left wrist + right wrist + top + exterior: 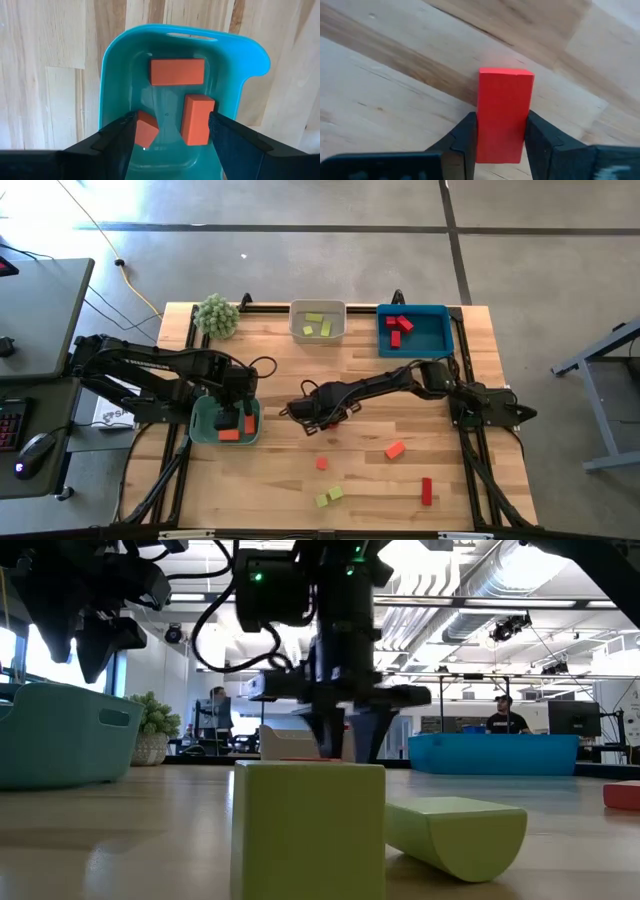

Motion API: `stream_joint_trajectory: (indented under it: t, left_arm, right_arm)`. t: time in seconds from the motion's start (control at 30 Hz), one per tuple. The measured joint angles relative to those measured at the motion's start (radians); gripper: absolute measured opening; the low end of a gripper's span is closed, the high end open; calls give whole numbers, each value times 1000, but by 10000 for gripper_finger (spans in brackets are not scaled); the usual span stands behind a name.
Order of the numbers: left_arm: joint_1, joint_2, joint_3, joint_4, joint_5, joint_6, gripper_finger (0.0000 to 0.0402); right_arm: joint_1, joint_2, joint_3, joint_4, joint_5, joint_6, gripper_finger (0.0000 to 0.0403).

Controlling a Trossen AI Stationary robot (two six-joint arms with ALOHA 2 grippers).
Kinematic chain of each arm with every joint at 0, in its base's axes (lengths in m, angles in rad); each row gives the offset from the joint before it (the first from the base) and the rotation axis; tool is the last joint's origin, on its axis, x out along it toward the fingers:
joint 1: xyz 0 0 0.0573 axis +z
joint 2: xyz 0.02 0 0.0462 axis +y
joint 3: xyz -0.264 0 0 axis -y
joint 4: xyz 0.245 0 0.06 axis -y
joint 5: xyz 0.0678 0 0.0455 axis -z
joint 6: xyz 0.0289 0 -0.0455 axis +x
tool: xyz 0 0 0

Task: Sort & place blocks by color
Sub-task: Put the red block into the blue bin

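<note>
Right now a red block sits between the two fingers of the right end effector, which press on both of its sides; in the high view this grasp is near the middle of the frame, on the bare tabletop.

Other blocks lie loose in the lower middle and lower right: a small orange cube, an orange block, two yellow-green blocks and a dark red block.

At the top middle, the white tray holds yellow-green blocks. Beside it, at the top right, the blue tray holds dark red blocks. On the left of centre, the teal tray holds three orange blocks.

The left end effector hangs over the teal tray with its fingers spread apart, holding nothing. A fuzzy green plant stands at the upper left of the tabletop.
</note>
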Motion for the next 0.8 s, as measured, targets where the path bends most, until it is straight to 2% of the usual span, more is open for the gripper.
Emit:
stream_joint_trajectory:
  t: [0.37, 0.57, 0.8]
  left_arm:
    - [0, 0, 0, 2, -6, -3, 239]
    - [2, 0, 0, 4, -27, -58, 239]
    - [2, 0, 0, 4, -99, -138, 239]
  right_arm:
    - [-12, -143, -1, -121, 199, -70, 101]
    - [-66, -219, -1, -232, 338, -193, 101]
    - [-165, -301, 1, -323, 500, -357, 101]
